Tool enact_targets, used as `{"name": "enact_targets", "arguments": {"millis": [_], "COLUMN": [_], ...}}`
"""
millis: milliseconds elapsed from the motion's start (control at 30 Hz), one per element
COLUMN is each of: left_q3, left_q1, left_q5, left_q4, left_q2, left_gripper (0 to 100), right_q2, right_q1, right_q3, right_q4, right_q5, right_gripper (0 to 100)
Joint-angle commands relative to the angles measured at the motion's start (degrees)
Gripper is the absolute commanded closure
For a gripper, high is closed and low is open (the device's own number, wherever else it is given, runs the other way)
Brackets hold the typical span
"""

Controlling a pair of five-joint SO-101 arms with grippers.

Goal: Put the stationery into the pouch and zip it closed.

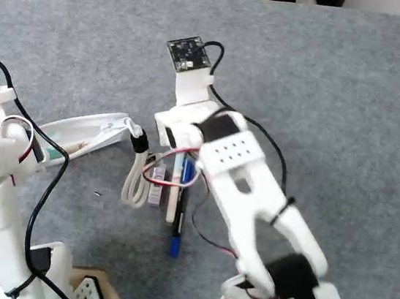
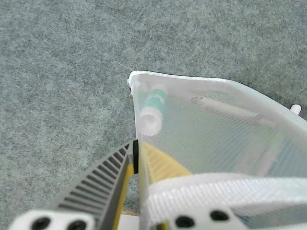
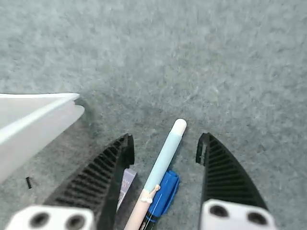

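My left gripper (image 2: pixel 140 154) is shut on the wall of the clear mesh pouch (image 2: pixel 216 134), which holds a green-and-white tube (image 2: pixel 154 106) and other pale items. In the high view the pouch (image 1: pixel 88 131) lies at the left with its mouth toward the middle of the table. My right gripper (image 3: pixel 165 141) is open, its fingers straddling a light blue pen with a white cap (image 3: pixel 163 160). Beside that pen lie a blue pen (image 3: pixel 163 192) and a small purple item (image 3: pixel 125 186). The stationery pile (image 1: pixel 176 205) sits partly under the right arm.
A white cord loop with a black end (image 1: pixel 135 178) lies between the pouch mouth and the stationery. A small circuit board on a white mount (image 1: pixel 189 54) sticks out beyond the right arm. Grey felt (image 1: pixel 353 103) covers the table, open at the right and far side.
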Motion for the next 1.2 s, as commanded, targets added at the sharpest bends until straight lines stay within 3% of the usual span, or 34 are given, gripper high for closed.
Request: {"name": "enact_targets", "arguments": {"millis": [0, 133, 433, 600, 967, 1167], "left_q3": [0.3, 0.3, 0.3, 0.3, 0.3, 0.3], "left_q1": [-0.5, -0.5, -0.5, -0.5, -0.5, -0.5], "left_q5": [0.4, 0.4, 0.4, 0.4, 0.4, 0.4], "left_q4": [-1.3, -1.3, -1.3, -1.3, -1.3, -1.3], "left_q2": [0.2, 0.2, 0.2, 0.2, 0.2, 0.2], "left_gripper": [97, 97, 97, 97, 97, 97], "right_q2": [5.7, 11.6, 19.3, 21.7, 26.6, 29.1], "right_q1": [0.9, 0.9, 0.9, 1.0, 6.1, 4.9], "right_q3": [-5.1, -8.4, -13.3, -13.4, -15.3, -19.9], "right_q4": [-0.6, -0.6, -0.5, -0.5, -0.5, 4.3], "right_q5": [-3.7, -7.9, -9.0, -15.0, -15.2, -15.2], "right_gripper": [77.6, 77.6, 77.6, 77.6, 77.6, 77.6]}}
